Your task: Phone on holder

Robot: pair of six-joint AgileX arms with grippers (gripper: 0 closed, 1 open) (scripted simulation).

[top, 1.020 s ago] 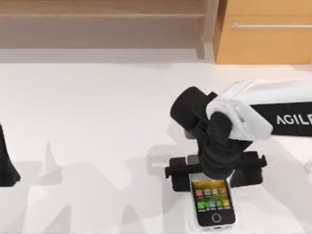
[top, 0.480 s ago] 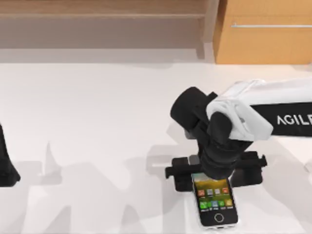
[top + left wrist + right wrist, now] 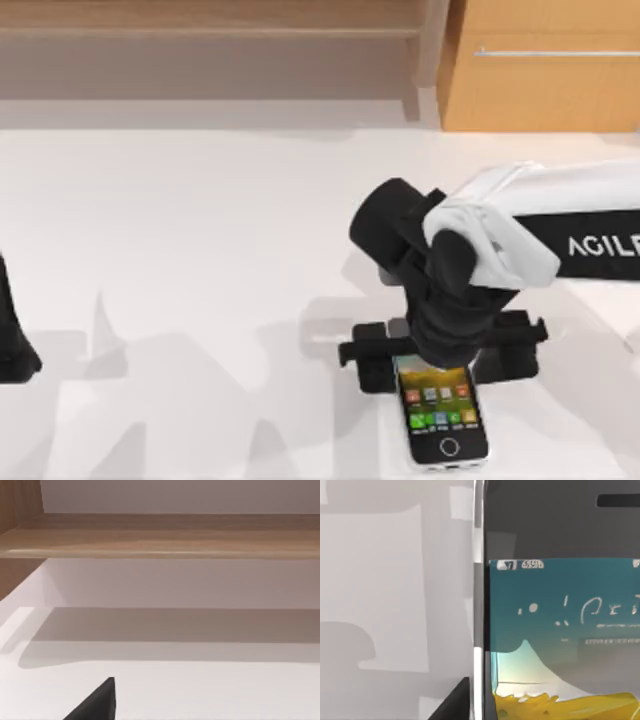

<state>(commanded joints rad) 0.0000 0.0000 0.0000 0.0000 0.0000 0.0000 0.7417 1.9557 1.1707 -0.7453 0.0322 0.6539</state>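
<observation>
Top view: the white table [image 3: 200, 260] is recorded first, with the right white-and-black AgileX arm [image 3: 560, 235] reaching in from the right edge and its black wrist bent down over the near middle of the table. The left arm is parked at the far left edge, where a dark part of it is seen [image 3: 12, 340]. Behind the table, a wooden shelf and a wooden cabinet are noted.

Beneath the right wrist, the black right gripper with a wide cross-bar [image 3: 440, 345] is seen low over the table. The small rectangular smartphone with silver-white rim, colourful icon screen and round home button [image 3: 442, 420] lies with its top end under the right gripper and its home-button end toward the near edge.

Change over the last second: the smartphone has slid slightly to the right and toward the near edge, and its long axis has turned a little; between the last two frames it has barely moved. The wrist has hardly shifted. It is judged that the right gripper is at the phone to pick it up.

Right wrist view: the smartphone's top band and screen [image 3: 560, 630] are seen very close, with a dark fingertip [image 3: 452, 702] beside its rim. Whether the right fingers are closed on the phone or released cannot be told.
</observation>
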